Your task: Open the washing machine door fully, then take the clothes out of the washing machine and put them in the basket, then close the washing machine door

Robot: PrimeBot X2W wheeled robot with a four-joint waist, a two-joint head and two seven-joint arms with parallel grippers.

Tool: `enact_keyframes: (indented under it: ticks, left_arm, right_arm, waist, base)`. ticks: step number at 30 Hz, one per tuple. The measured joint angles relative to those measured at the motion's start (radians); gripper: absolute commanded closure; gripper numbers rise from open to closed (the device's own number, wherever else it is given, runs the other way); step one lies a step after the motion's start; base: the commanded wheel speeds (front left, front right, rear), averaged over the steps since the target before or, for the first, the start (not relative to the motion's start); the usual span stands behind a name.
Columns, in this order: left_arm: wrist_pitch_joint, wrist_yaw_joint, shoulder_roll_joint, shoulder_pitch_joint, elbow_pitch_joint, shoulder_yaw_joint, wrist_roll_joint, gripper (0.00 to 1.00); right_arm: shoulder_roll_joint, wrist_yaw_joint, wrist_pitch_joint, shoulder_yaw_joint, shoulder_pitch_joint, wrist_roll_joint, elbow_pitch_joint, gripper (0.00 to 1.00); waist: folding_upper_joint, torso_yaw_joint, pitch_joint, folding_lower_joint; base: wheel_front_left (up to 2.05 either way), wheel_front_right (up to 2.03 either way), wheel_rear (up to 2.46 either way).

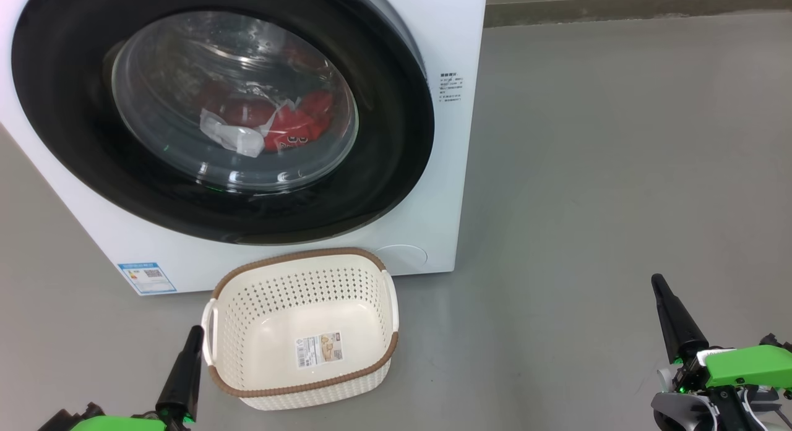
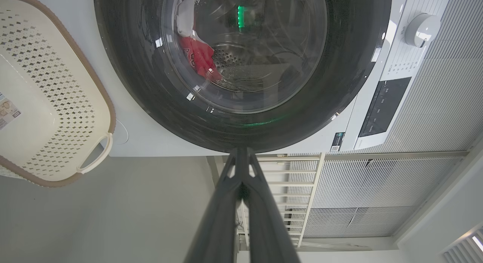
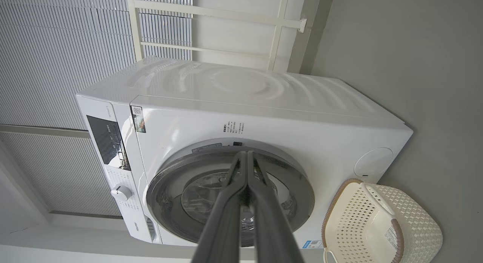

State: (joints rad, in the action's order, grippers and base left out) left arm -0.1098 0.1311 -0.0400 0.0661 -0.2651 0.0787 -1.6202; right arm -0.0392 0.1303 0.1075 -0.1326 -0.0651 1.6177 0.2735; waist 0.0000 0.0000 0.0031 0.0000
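Observation:
The white washing machine [image 1: 447, 171] stands on the floor. Its door [image 1: 387, 140], black-rimmed with a bulging glass window, covers the opening, and a thin gap shows along its upper right edge. Red and white clothes [image 1: 288, 125] lie inside the drum behind the glass. The cream basket [image 1: 260, 307] sits empty on the floor just before the machine, a sticker on its bottom. My left gripper [image 1: 197, 332] is shut, raised in front of the machine at about door height. My right gripper [image 1: 657, 281] is shut, far right over bare floor. In the left wrist view the left gripper [image 2: 241, 151] points at the door [image 2: 339, 66] and the clothes [image 2: 200, 57].
Grey floor [image 1: 619, 171] spreads wide to the machine's right. A knob [image 2: 422, 29] and dark control panel [image 2: 383, 106] sit on the machine's upper front. A white slatted wall [image 3: 56, 48] and rail frame [image 3: 279, 25] stand behind it.

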Motion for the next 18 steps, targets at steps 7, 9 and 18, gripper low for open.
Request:
enact_keyframes:
  ticks: [7,9,18]
  left_arm:
    - [0.0,0.0,0.0,0.0,0.0,0.0,0.0,1.0]
    - [0.0,0.0,0.0,0.0,0.0,0.0,0.0,1.0]
    - [0.0,0.0,0.0,0.0,0.0,0.0,0.0,1.0]
  right_arm:
    - [0.0,0.0,0.0,0.0,0.0,0.0,0.0,1.0]
    - [0.0,0.0,0.0,0.0,0.0,0.0,0.0,1.0]
    - [0.0,0.0,0.0,0.0,0.0,0.0,0.0,1.0]
  waist:
    - [0.0,0.0,0.0,0.0]
    - [0.0,0.0,0.0,0.0]
    - [0.0,0.0,0.0,0.0]
  base:
    - [0.0,0.0,0.0]
    - [0.0,0.0,0.0]
    - [0.0,0.0,0.0]
